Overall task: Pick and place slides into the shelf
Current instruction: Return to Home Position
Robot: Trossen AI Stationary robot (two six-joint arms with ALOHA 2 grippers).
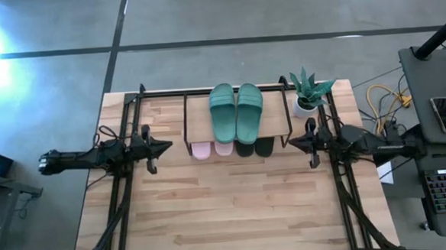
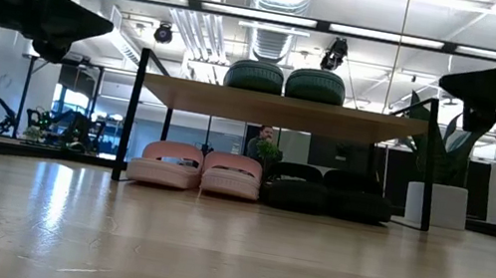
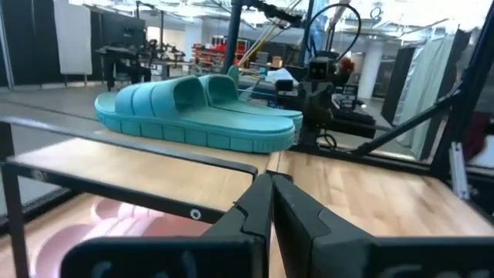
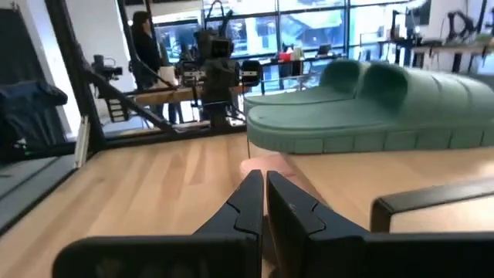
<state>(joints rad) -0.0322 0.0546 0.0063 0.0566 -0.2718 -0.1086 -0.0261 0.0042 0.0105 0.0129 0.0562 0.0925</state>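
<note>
The shelf (image 1: 200,126) stands at the table's far middle, a black wire frame with a light wooden top board (image 2: 283,111). The green slides (image 1: 236,113) lie side by side on that board. Under it, on the table, the pink slides (image 2: 194,170) sit at the left and the black slides (image 2: 328,193) at the right. My left gripper (image 1: 168,148) hovers shut at the shelf's left, pointing at it. My right gripper (image 1: 291,143) hovers shut at the shelf's right, pointing at it. Both hold nothing.
A small potted plant (image 1: 309,94) in a white pot stands at the shelf's far right corner, close to my right arm. The near half of the wooden table (image 1: 235,216) is bare wood. A person (image 4: 145,38) stands in the room beyond.
</note>
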